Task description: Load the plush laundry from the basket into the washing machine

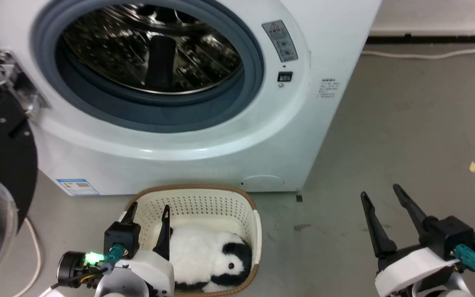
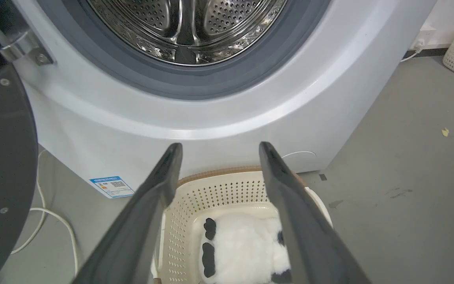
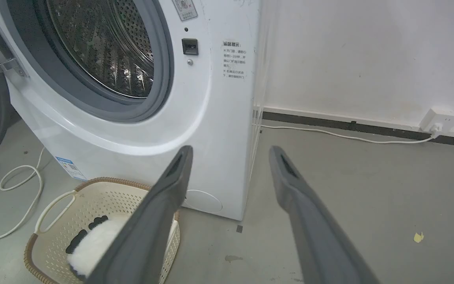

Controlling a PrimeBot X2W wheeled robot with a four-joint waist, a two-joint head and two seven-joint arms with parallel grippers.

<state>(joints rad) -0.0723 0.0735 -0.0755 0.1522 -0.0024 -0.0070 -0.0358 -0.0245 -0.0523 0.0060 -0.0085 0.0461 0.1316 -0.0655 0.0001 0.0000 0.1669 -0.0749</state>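
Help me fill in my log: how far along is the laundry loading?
Done: the washing machine door stands open. In hand: the open left end effector hovers over the basket and the plush laundry, not gripping it. Left: grasp it, lift it, place it in the drum. The right end effector is open.

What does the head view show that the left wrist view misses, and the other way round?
Head view, not the left wrist view: the right pincer, open over the floor, the face of the plush toy, and the warning sticker on the washing machine. Left wrist view, not the head view: two black paw patches at the toy's other end. Both: the left pincer, open above the basket, the steel drum and the yellow scrap on the floor.
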